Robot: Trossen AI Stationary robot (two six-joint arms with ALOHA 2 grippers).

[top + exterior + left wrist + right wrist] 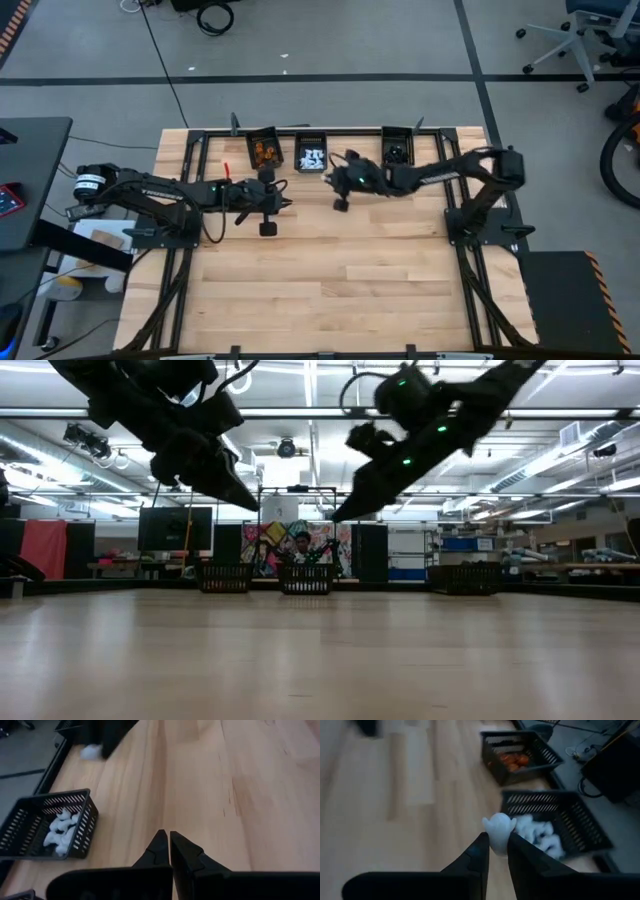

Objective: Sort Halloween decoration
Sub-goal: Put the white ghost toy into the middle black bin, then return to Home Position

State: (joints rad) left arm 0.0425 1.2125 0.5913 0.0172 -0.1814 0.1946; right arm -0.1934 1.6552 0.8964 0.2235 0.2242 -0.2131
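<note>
My right gripper [496, 849] is shut on a small white ghost-shaped trinket [499, 831] and hovers above the table beside the bin of white trinkets [555, 822], which stands at the far edge [312, 156]. The left wrist view shows that trinket [91, 752] from afar. My left gripper [169, 845] is shut with nothing in it. It hangs over bare wood left of the middle [283, 190], short of the white bin [50, 825]. In the low view both grippers hang clear of the tabletop, left [250, 502] and right [340, 515]. My right gripper pinches the white trinket's lower part [498, 845] between its two fingertips. The rounded head and small arms stick out past the tips. The fingers slant down, coming from the table's right side. The trinket is lifted clear of the table.
A bin of orange trinkets [264, 152] stands left of the white bin and a third black bin [397, 150] right of it, all along the far edge inside a black metal frame [190, 180]. The wood of the table's near half [330, 280] lies bare.
</note>
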